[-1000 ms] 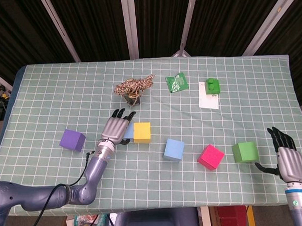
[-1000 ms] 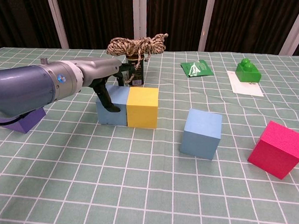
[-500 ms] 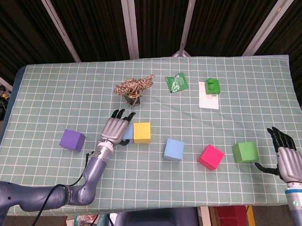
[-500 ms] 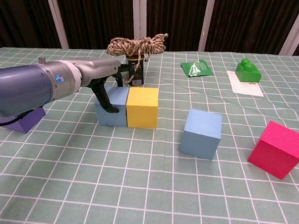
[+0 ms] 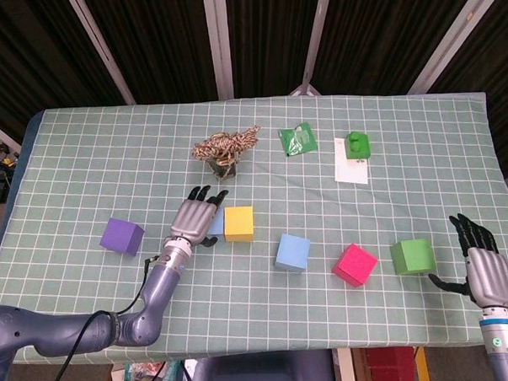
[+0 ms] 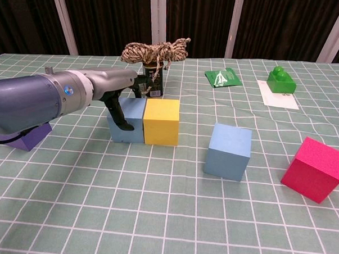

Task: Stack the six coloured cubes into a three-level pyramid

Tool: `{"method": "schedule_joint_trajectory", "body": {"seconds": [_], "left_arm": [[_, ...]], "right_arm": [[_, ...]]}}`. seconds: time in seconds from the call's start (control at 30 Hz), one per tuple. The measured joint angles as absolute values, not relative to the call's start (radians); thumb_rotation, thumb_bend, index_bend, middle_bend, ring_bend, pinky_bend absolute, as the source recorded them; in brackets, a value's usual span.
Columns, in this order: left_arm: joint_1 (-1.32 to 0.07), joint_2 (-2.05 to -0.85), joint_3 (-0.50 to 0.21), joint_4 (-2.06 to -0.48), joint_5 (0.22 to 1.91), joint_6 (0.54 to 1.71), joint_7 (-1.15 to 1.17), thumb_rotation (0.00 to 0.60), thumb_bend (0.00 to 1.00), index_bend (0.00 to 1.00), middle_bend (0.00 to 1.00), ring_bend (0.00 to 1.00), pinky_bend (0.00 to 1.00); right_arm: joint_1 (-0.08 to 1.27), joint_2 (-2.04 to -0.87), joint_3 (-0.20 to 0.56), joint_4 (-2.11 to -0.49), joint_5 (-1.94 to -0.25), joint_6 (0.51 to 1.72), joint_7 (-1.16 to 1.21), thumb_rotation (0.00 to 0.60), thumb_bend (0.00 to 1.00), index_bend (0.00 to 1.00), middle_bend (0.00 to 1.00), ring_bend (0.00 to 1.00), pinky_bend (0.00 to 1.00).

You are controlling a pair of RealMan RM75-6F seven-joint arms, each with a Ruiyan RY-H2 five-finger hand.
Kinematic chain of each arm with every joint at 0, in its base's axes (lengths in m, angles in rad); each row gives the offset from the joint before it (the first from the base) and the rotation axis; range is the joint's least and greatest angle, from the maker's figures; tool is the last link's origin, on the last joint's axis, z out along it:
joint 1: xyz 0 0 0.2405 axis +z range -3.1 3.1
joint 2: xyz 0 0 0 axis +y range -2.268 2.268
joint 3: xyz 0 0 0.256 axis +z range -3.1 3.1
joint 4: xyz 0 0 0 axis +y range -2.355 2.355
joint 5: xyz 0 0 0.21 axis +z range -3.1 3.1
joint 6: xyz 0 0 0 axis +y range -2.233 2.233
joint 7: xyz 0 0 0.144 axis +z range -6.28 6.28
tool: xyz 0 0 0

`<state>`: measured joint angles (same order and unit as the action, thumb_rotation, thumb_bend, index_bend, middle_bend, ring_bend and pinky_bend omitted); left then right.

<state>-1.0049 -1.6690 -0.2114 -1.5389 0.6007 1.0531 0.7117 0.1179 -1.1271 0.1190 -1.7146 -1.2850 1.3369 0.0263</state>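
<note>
A light blue cube (image 6: pixel 130 122) stands flush against a yellow cube (image 6: pixel 161 121) left of centre. My left hand (image 5: pixel 193 216) lies over the light blue cube (image 5: pixel 217 222) and holds it, with its thumb (image 6: pixel 118 114) on the near face and the fingers reaching past the far edge. A second blue cube (image 5: pixel 292 252), a pink cube (image 5: pixel 354 264) and a green cube (image 5: pixel 411 256) sit apart to the right. To the left, a purple cube (image 5: pixel 122 236) stands alone. My right hand (image 5: pixel 481 267) hovers open at the front right, beside the green cube.
A can topped with tangled twine (image 5: pixel 225 149) stands just behind the two joined cubes. A green packet (image 5: pixel 297 140) and a green toy brick (image 5: pixel 357 145) on a white card (image 5: pixel 349 171) lie at the back right. The near table edge runs close to my right hand.
The left hand and the light blue cube have barely moved. The right hand has not moved.
</note>
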Motion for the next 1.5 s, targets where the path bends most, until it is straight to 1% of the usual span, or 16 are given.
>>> {"method": "schedule_joint_trajectory", "body": {"seconds": [0.1, 0.27, 0.53, 0.8, 0.87, 1.17, 1.33, 1.5], "left_arm": [[-1.005, -1.665, -0.213, -1.544, 0.598, 1.055, 0.714, 0.6, 0.23, 0.06, 0.14, 0.02, 0.02], [-1.005, -1.659, -0.214, -1.551, 0.596, 1.057, 0.716, 0.6, 0.21, 0.04, 0.08, 0.0, 0.02], [-0.999, -1.637, -0.213, -1.586, 0.594, 1.067, 0.719, 0.6, 0.21, 0.03, 0.08, 0.0, 0.01], [-0.977, -1.589, -0.201, -1.663, 0.603, 1.096, 0.72, 0.6, 0.21, 0.03, 0.09, 0.0, 0.01], [-0.968, -1.572, -0.196, -1.688, 0.605, 1.105, 0.719, 0.6, 0.21, 0.03, 0.11, 0.0, 0.01], [-0.921, -1.501, -0.169, -1.777, 0.613, 1.156, 0.713, 0.6, 0.21, 0.03, 0.26, 0.0, 0.01], [-0.906, -1.473, -0.158, -1.801, 0.614, 1.171, 0.713, 0.6, 0.21, 0.03, 0.29, 0.0, 0.01], [-0.893, -1.447, -0.141, -1.822, 0.616, 1.176, 0.718, 0.6, 0.21, 0.03, 0.3, 0.0, 0.01]], "right_arm": [[0.118, -1.127, 0.119, -1.715, -1.285, 1.337, 0.026, 0.6, 0.16, 0.0, 0.0, 0.0, 0.0], [0.117, -1.127, 0.118, -1.716, -1.287, 1.338, 0.025, 0.6, 0.16, 0.0, 0.0, 0.0, 0.0], [0.118, -1.127, 0.118, -1.715, -1.284, 1.335, 0.024, 0.6, 0.16, 0.0, 0.0, 0.0, 0.0], [0.118, -1.126, 0.117, -1.717, -1.285, 1.336, 0.025, 0.6, 0.16, 0.0, 0.0, 0.0, 0.0], [0.118, -1.126, 0.117, -1.717, -1.285, 1.336, 0.024, 0.6, 0.16, 0.0, 0.0, 0.0, 0.0], [0.117, -1.126, 0.115, -1.719, -1.29, 1.338, 0.022, 0.6, 0.16, 0.0, 0.0, 0.0, 0.0], [0.116, -1.126, 0.116, -1.719, -1.288, 1.338, 0.023, 0.6, 0.16, 0.0, 0.0, 0.0, 0.0], [0.118, -1.126, 0.115, -1.719, -1.289, 1.336, 0.023, 0.6, 0.16, 0.0, 0.0, 0.0, 0.0]]}}
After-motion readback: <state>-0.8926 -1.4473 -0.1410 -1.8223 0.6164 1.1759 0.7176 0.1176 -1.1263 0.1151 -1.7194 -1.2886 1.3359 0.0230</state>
